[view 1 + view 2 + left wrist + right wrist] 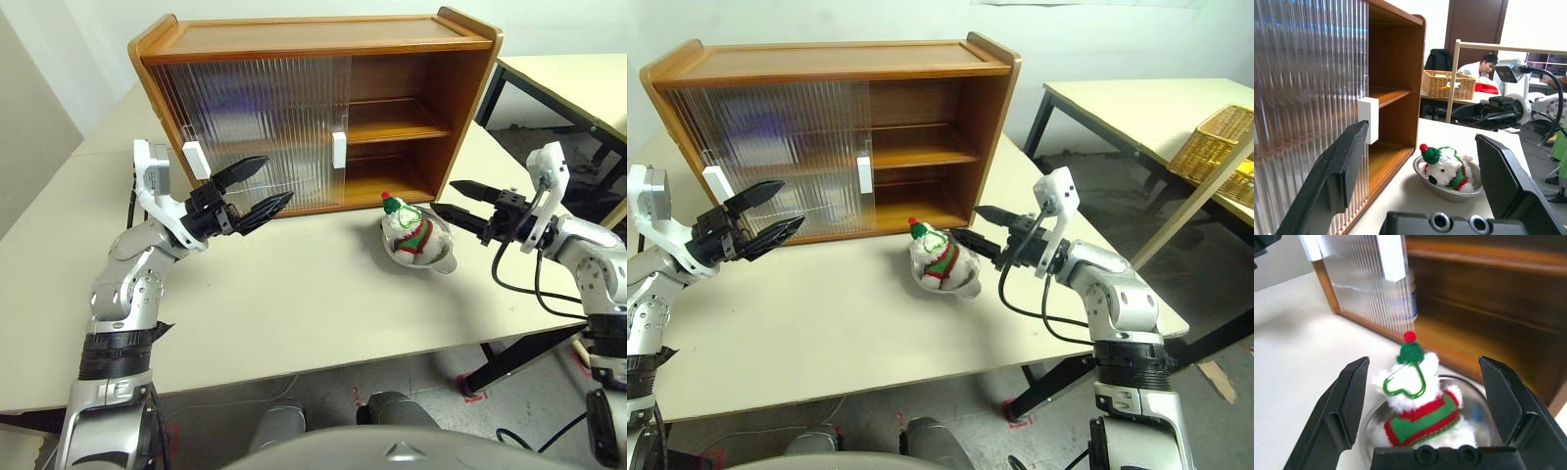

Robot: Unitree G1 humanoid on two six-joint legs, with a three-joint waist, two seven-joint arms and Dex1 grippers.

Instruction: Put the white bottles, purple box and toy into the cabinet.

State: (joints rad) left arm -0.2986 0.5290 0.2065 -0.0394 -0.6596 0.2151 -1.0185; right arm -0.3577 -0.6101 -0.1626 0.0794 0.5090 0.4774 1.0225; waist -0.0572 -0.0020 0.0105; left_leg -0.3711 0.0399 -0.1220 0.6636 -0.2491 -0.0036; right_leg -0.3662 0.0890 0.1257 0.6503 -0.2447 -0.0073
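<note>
One cabinet [392,108] stands on the worktop [294,294] ahead of both my grippers, its two ribbed sliding doors [255,127] pushed over to my left gripper's side and the right half open, both shelves bare there. Behind the ribbed panel, past my right gripper, one white bottle [1409,296] shows dimly; its blue label print is too blurred to read, and I cannot make out anything more through the doors. One toy [409,231] sits in one silver bowl [436,257], just ahead of my right gripper [453,202], whose fingers are spread wide and hold nothing. My left gripper [265,186] hangs spread and empty before the doors.
</note>
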